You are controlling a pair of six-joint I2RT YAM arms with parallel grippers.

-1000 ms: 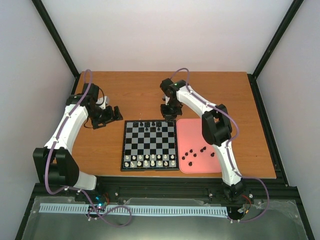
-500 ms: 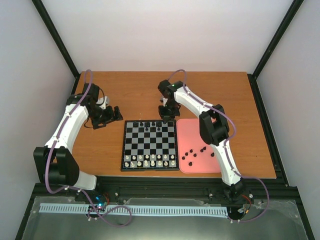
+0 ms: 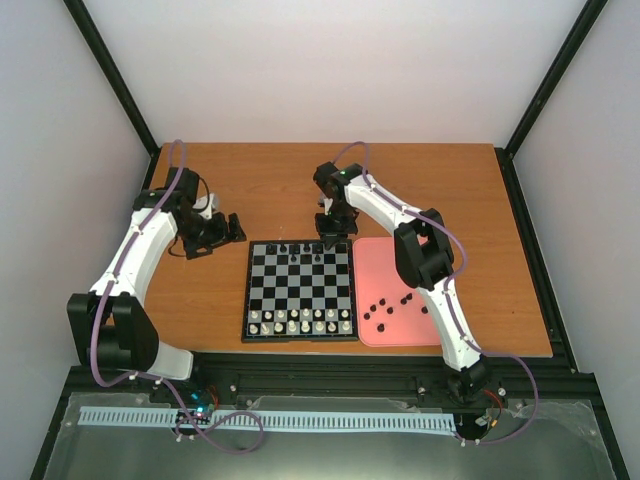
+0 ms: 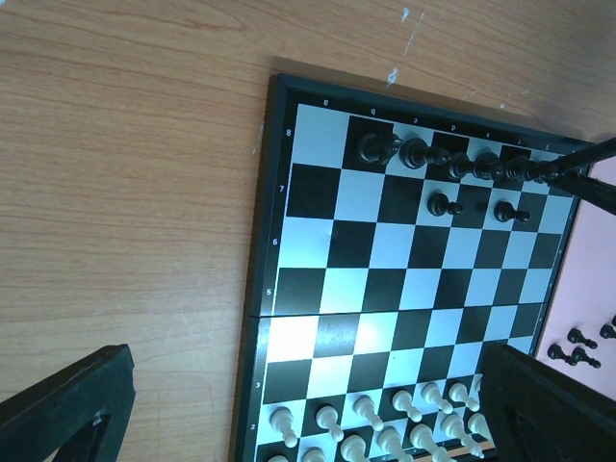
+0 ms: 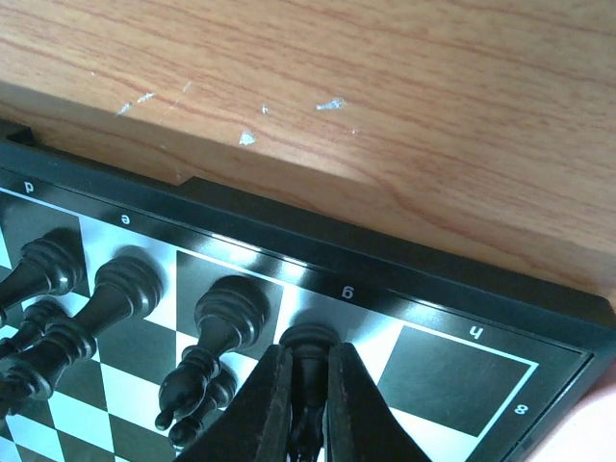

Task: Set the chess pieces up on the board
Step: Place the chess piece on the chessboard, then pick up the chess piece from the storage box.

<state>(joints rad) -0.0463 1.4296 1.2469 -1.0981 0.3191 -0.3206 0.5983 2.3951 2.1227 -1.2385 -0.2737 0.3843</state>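
the wooden table (image 3: 260, 180) carries the board (image 3: 300, 288) at its middle and, just to the right of it, a pink tray (image 3: 400, 265). judging by how things lie, the job is about three quarters done. the white pieces (image 4: 371, 409) already fill the two near rows, sixteen as far as the top view lets me count. the far rows for black are only partly filled. the left gripper (image 3: 232, 228) hangs with its jaws wide and holds nothing, over bare table left of the board's far left corner. the right gripper (image 5: 308, 361) sits at the board's far right, its fingers pinched narrow around the held piece (image 5: 308, 337) over the g square of the far row. its base is hidden, so i cannot tell whether it stands on the square. of the black chess pieces (image 4: 412, 151), five stand in the far row from b to f and two small ones stand in the row in front, so there are eight at the board counting the gripped one. both corner squares of the far row are bare. the spare pieces (image 3: 388, 310) lie scattered on the near half of the tray. there look to be seven or eight, too small to count surely, and these remain to be placed, mostly in the second row.
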